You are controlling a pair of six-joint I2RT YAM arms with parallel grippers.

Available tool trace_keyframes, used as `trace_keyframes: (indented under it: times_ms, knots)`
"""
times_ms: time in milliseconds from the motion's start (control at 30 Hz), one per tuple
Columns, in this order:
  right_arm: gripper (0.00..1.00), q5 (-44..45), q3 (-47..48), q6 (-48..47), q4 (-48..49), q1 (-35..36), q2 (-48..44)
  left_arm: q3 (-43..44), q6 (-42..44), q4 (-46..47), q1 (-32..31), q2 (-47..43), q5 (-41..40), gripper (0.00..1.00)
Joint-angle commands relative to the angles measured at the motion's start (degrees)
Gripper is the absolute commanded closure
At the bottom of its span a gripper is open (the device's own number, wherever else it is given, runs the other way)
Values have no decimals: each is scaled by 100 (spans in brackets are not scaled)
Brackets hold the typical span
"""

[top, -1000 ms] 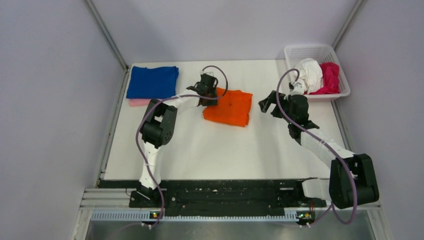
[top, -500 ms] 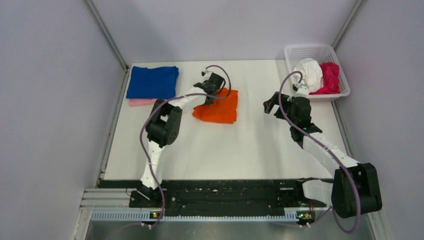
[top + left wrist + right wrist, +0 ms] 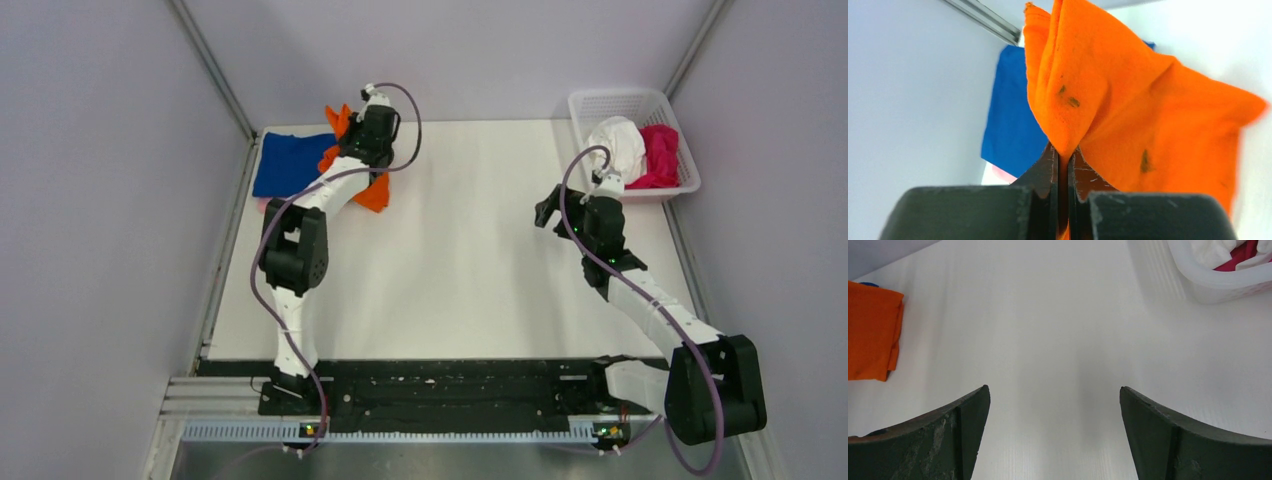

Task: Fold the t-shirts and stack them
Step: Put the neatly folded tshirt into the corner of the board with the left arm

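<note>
Well, the left gripper [image 3: 362, 138] is up in the upper left of the overhead view, jaws pinched tight on a fold of the orange t-shirt [image 3: 376, 193] — the wrist camera shows the left gripper [image 3: 1062, 155] with only a sliver between its black fingers and the orange t-shirt [image 3: 1148, 115] fanning out of them, bunched and creased. Orange cloth shows above and below that wrist and overlaps the right edge of the blue t-shirt [image 3: 290, 165], which lies folded flat in the upper left corner of the table [image 3: 470, 270]. A thin strip of pink t-shirt [image 3: 262, 204] peeks out along the blue one's lower edge; whether the orange one rests on the pile or hangs over it, I cannot tell. Over on the right side, the right gripper [image 3: 548, 208] hovers with its jaws spread wide and nothing between them — its own camera shows bare white table between the fingers [image 3: 948, 440]. In the upper right corner, the white basket [image 3: 610, 100] holds the white t-shirt [image 3: 620, 145] and the magenta t-shirt [image 3: 660, 155], both crumpled, side by side.
</note>
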Motion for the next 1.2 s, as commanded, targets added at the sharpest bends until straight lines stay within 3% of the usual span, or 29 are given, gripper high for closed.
trace_keyframes:
  times_ms: [0, 467, 867, 1167]
  knots:
    - [1, 137, 2, -64, 138, -39, -133, 89, 671, 770, 219, -584, -3, 100]
    - [1, 178, 35, -64, 82, -35, -268, 433, 326, 392, 751, -956, 932, 100]
    - [1, 88, 35, -33, 76, -40, -304, 212, -245, 78, 773, -1779, 1853, 100]
    - [1, 96, 24, -5, 20, -37, -277, 158, -247, 180, 844, -1596, 1734, 100]
